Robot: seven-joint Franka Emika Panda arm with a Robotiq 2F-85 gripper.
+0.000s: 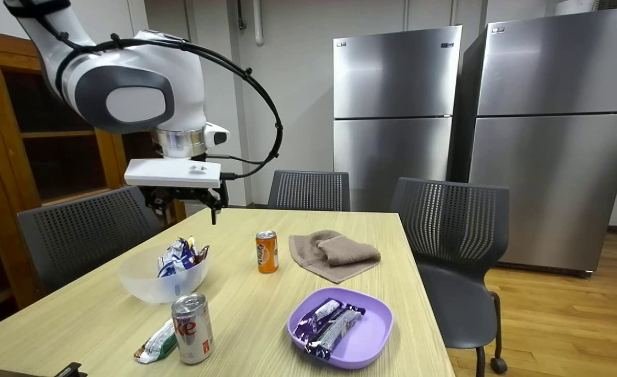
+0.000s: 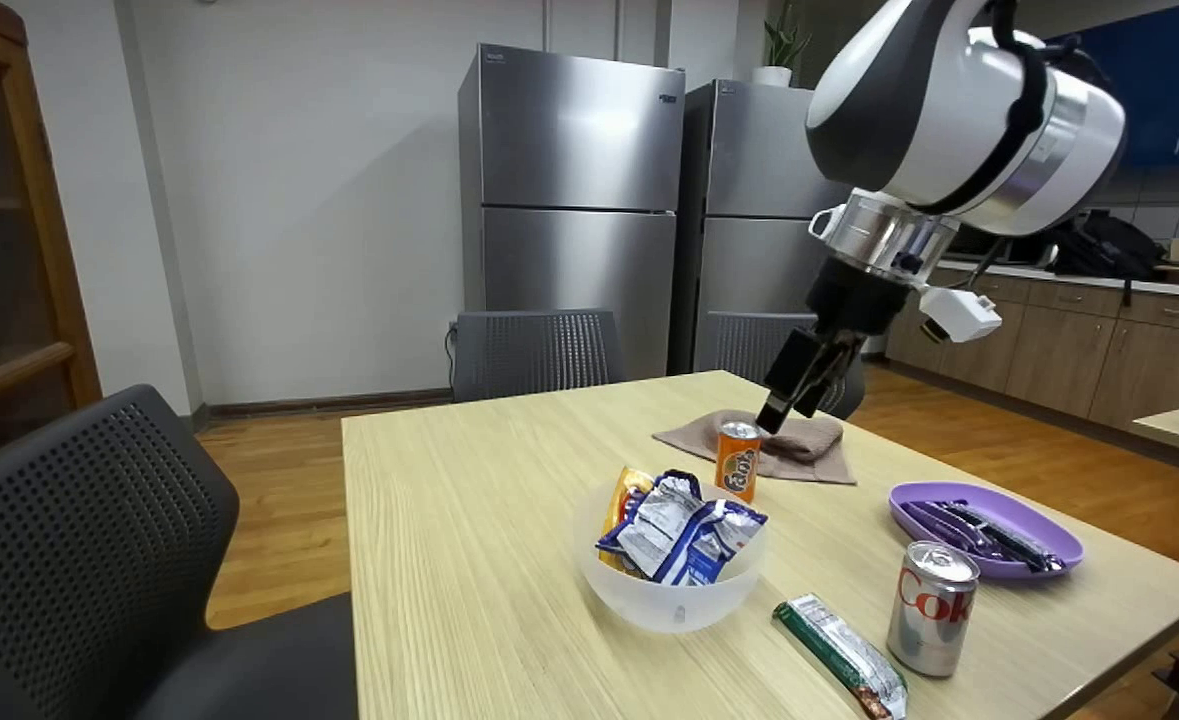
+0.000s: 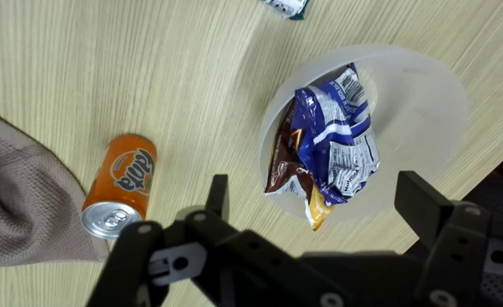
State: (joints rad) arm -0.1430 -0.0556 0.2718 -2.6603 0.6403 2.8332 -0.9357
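Note:
My gripper [image 1: 188,213] is open and empty, fingers pointing down above the table. In the wrist view the fingertips [image 3: 315,194] stand wide apart, with a translucent white bowl [image 3: 422,115] below and ahead of them. Crumpled snack bags [image 3: 341,132], blue, brown and yellow, lie in the bowl; they also show in an exterior view [image 2: 664,530]. An orange Fanta can [image 3: 125,170] stands upright beside the bowl; it shows in both exterior views [image 1: 267,254]. A brown-grey cloth [image 1: 334,254] lies crumpled near the can. The gripper touches none of these.
A silver Diet Coke can [image 1: 192,330] stands near a green wrapped bar [image 2: 839,645]. A purple plate [image 1: 371,345] holds purple wrapped bars [image 1: 334,319]. Dark chairs [image 1: 452,225] stand around the table [image 2: 469,520]. Fridges [image 1: 394,120] and a wooden cabinet [image 1: 52,125] stand behind.

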